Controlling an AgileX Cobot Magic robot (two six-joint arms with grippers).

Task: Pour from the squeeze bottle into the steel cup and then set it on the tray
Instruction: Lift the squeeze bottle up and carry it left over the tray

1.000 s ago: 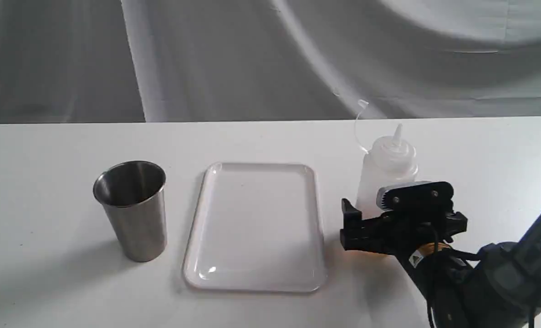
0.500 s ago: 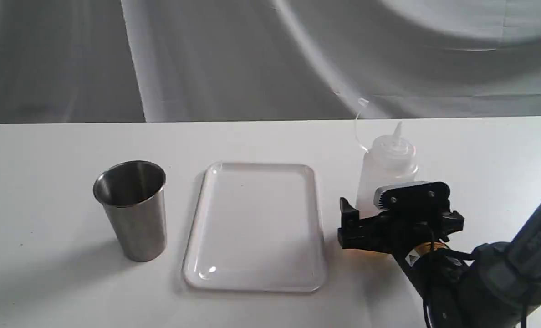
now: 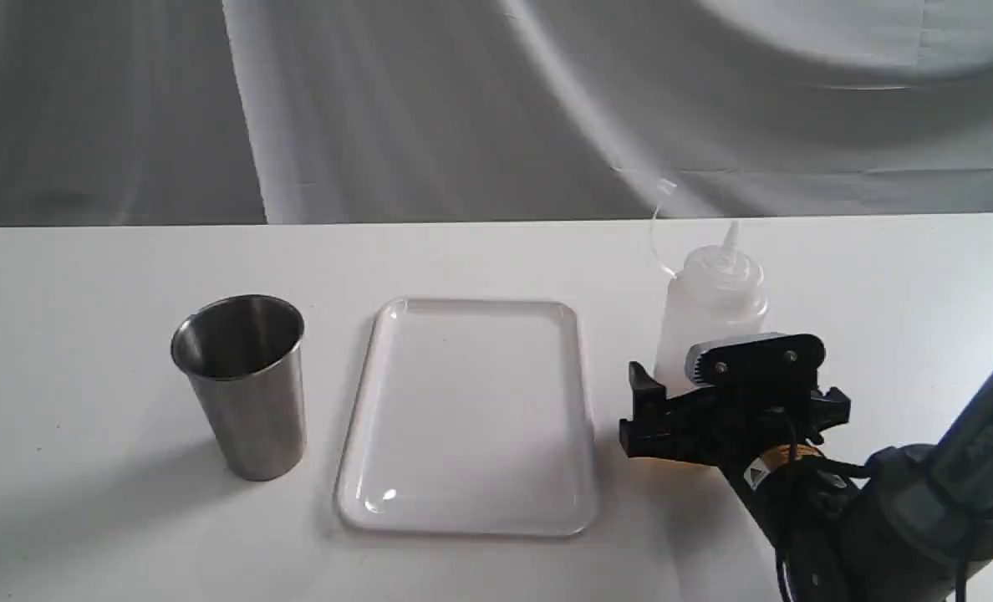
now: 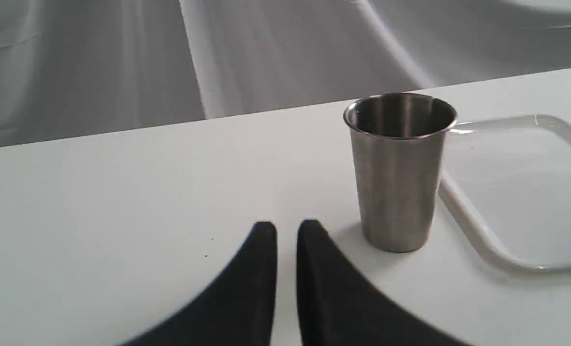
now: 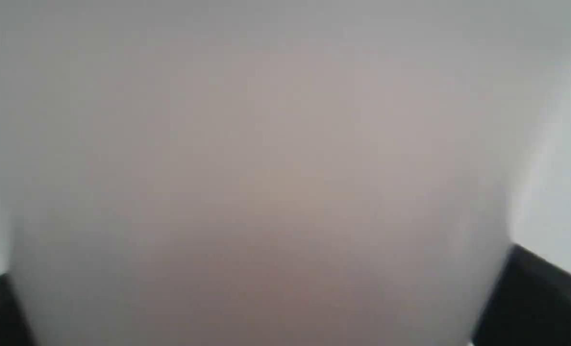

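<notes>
I see the squeeze bottle (image 3: pixel 714 293) standing upright on the counter (image 3: pixel 87 276), to the right of the tray (image 3: pixel 463 418) in the exterior view and apart from it. My right end effector (image 3: pixel 737 391) straddles the bottle's lower body, one finger on each side. The right wrist view is filled with the blurred bottle wall, and I cannot tell whether the fingers press it. The steel cup (image 3: pixel 246 385) stands upright left of the tray, near its edge. My left end effector (image 4: pixel 286 228) is well above the counter with the cup in view ahead, fingers almost together with a thin gap, holding nothing.
</notes>
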